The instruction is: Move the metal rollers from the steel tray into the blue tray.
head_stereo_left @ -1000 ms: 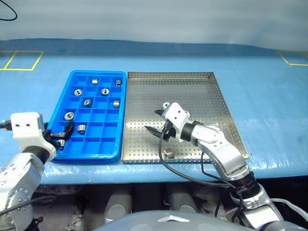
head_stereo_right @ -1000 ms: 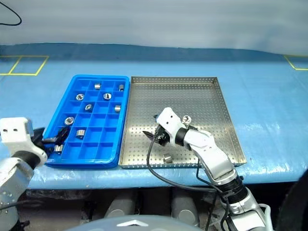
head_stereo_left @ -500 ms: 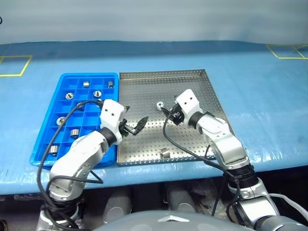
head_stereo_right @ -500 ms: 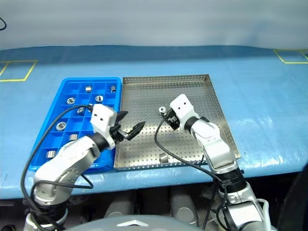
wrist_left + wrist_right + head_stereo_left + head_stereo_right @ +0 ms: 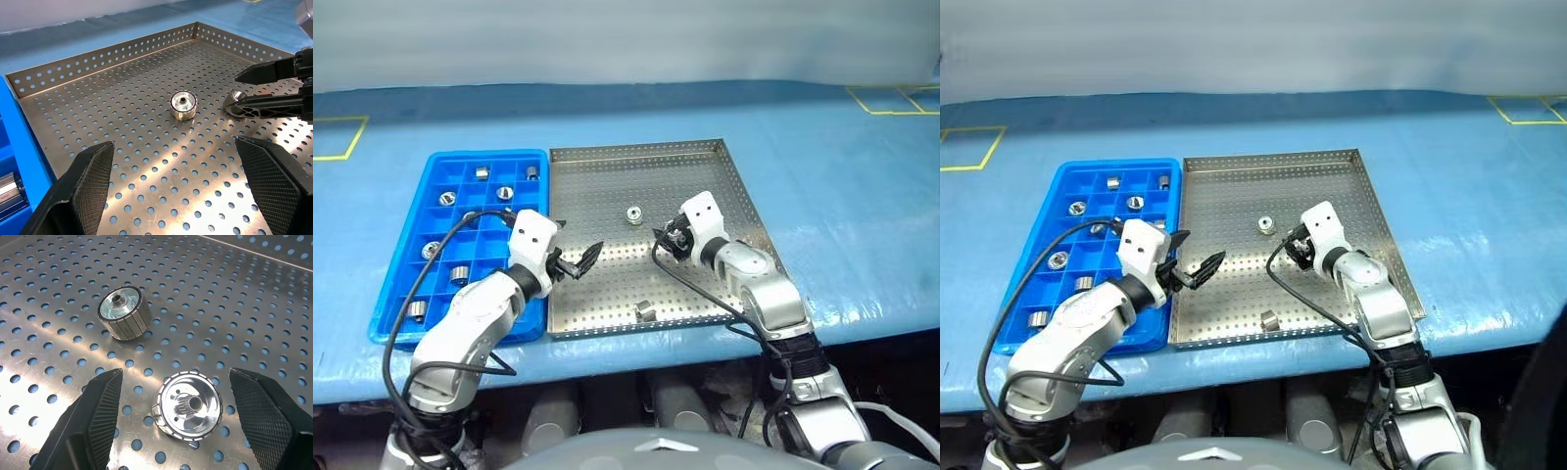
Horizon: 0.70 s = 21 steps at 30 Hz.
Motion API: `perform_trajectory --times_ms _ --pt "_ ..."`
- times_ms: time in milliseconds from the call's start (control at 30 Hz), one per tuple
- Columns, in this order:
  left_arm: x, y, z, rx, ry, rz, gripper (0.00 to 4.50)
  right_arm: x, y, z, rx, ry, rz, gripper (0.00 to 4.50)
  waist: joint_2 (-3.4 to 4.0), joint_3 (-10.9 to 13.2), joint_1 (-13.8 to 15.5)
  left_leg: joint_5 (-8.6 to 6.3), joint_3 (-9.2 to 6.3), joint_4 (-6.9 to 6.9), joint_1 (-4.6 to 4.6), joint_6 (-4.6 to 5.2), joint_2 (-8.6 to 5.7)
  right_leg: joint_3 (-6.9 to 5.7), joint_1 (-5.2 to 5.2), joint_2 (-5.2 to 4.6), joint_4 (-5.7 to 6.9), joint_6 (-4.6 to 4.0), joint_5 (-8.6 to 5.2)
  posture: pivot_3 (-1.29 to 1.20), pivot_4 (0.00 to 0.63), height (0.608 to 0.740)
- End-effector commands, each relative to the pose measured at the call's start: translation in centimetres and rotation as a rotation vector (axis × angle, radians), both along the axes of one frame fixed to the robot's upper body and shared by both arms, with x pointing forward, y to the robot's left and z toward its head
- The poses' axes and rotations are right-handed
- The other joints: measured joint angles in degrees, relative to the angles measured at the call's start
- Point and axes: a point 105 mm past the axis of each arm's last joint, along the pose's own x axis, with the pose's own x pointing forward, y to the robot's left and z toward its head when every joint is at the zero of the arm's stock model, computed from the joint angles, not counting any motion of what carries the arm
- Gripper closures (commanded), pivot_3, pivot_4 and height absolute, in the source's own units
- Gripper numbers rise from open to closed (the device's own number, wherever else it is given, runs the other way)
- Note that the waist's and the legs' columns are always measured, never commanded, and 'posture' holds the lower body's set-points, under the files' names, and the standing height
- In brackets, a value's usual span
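Both our grippers gape, released; right gripper (image 5: 173, 421) straddles a metal roller (image 5: 188, 405). It looks hard, slick, prone to rolling; we'd pinch its ribbed sides.

A blue table cover (image 5: 842, 196) is spread across the whole middle of the frame, slightly wrinkled and glossy toward the right. Yellow tape outlines (image 5: 335, 137) are marked on it at the far left edge, and another (image 5: 891, 98) at the upper right corner. A pale grey wall (image 5: 626, 39) is seen along the top of the frame.
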Motion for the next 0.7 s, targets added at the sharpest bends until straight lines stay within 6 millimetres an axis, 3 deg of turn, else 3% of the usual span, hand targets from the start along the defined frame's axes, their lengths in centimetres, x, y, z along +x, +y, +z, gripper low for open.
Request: perform_trajectory --times_ms 33,200,333,433,467,700 --pt "-0.5 -1.2 0.9 -0.014 -0.047 -0.073 0.19 0.3 -0.7 -0.1 0.003 0.005 -0.034 0.84 0.0 0.0 0.01 0.0 0.0 0.0 0.0 0.0 0.0 0.0 0.0 0.0 0.0 0.0 0.0 -0.13 0.15 0.74" --pt "-0.9 -1.6 0.8 -0.013 -0.051 -0.108 0.19 0.3 -1.2 -0.7 0.008 0.03 -0.054 0.84 0.01 0.0 -0.11 0.0 0.02 0.0 0.0 0.0 0.01 0.01 -0.01 0.01 0.01 0.0 0.0 -0.14 0.15 0.74" --pt "-0.7 -1.4 0.7 -0.013 -0.051 -0.101 0.17 0.6 -1.6 -1.2 0.029 0.043 -0.081 1.72 0.01 0.0 -0.14 0.0 0.03 0.0 0.01 0.0 0.01 0.03 -0.01 0.02 0.01 0.0 0.0 -0.14 0.15 0.74" --pt "-0.8 -1.0 0.5 -0.02 -0.042 -0.087 0.17 0.5 -1.4 -0.8 0.049 0.026 -0.08 2.72 0.01 0.0 -0.16 0.0 0.03 0.0 0.01 0.0 0.01 0.04 0.0 0.02 0.01 0.02 0.01 -0.14 0.15 0.74" --pt "-0.8 -0.9 0.4 -0.02 -0.039 -0.082 0.17 0.5 -1.4 -0.7 0.051 0.019 -0.08 2.83 0.01 0.0 -0.16 0.0 0.04 0.0 0.01 0.0 0.01 0.04 0.0 0.02 0.01 0.02 0.01 -0.14 0.15 0.74" --pt "-0.9 -0.3 0.3 -0.025 -0.035 -0.064 0.17 0.8 -1.2 1.0 0.034 -0.061 -0.079 2.83 0.03 0.01 -0.2 0.0 0.04 0.0 0.01 0.01 0.01 0.05 -0.01 0.02 0.01 0.03 0.02 -0.13 0.15 0.74"
